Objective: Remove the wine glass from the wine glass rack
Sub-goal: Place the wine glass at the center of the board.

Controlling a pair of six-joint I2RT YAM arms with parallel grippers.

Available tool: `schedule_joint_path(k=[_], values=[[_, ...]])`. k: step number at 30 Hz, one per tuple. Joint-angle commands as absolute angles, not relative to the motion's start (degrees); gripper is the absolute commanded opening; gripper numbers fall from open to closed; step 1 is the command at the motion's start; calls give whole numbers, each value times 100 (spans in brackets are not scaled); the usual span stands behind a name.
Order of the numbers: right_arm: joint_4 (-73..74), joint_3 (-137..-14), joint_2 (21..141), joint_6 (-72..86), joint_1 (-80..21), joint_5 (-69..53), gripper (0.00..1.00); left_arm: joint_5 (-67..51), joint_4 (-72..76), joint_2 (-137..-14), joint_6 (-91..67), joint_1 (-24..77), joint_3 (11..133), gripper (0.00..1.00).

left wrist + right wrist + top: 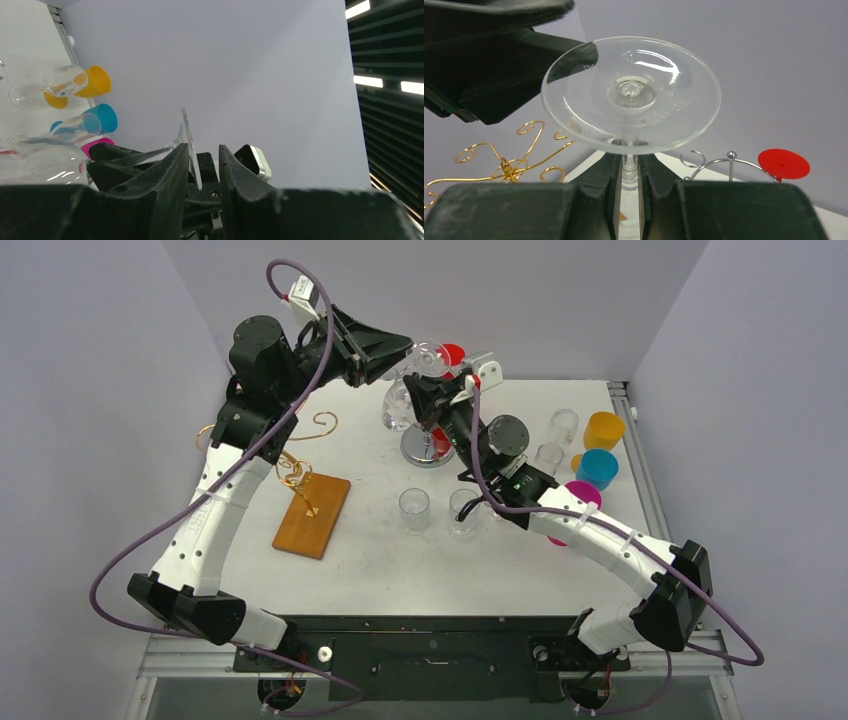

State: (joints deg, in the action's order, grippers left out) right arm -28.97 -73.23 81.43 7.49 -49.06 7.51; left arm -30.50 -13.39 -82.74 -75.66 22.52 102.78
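Note:
A clear wine glass [430,358] hangs foot-up beside the chrome wine glass rack [428,448], its bowl pointing down. My right gripper [418,395] is shut on the stem just under the round foot [631,95]; the right wrist view shows both fingers [606,172] pressed against the stem. My left gripper [405,348] is at the foot's rim from the left. In the left wrist view the foot's edge [186,130] stands between its fingers, which are slightly apart, with a gap on one side.
A red-footed glass [784,164] hangs on the chrome rack's wires [729,160]. A gold wire rack on a wooden board [312,515] stands to the left. Two clear tumblers [414,508] sit mid-table. Yellow [604,428], blue [598,468] and pink [580,495] cups stand at right.

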Motion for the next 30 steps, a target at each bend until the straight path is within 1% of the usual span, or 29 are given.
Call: schedule_joint_path(k=[1, 2, 3, 5, 6, 9, 15, 21, 24, 27, 30], values=[[-3146, -7313, 7715, 1177, -4775, 969, 0, -3084, -733, -8234, -7495, 2347, 10511, 34], [-3085, -7313, 7690, 1217, -4727, 950, 0, -3067, -753, -8252, -7437, 2351, 10571, 38], [-3050, -7326, 7627, 1278, -4706, 945, 0, -3036, -775, -8290, -7410, 2368, 10603, 47], [-2944, -7333, 7530, 1386, -4637, 930, 0, -3018, -762, -8339, -7352, 2388, 10679, 57], [-2894, -7331, 7496, 1436, -4563, 905, 0, -3017, -754, -8357, -7320, 2389, 10732, 59], [-2755, -7361, 7381, 1912, -4329, 745, 0, -2977, -723, -8407, -7211, 2406, 10794, 69], [-2585, -7476, 7238, 2891, -3618, 219, 0, -2864, -710, -8417, -6874, 2419, 10920, 76], [-2400, -7703, 7131, 4326, -2905, -268, 0, -2772, -669, -8279, -6198, 2612, 10789, 78], [-2282, -7768, 7058, 5162, -2630, -369, 0, -2735, -705, -8197, -5977, 2752, 10578, 78], [-2477, -7624, 6997, 5937, -2279, -579, 0, -2656, -571, -8042, -5901, 2831, 10128, 77], [-2749, -7395, 6878, 6575, -2073, -660, 0, -2604, -435, -7945, -5944, 2910, 9877, 73]])
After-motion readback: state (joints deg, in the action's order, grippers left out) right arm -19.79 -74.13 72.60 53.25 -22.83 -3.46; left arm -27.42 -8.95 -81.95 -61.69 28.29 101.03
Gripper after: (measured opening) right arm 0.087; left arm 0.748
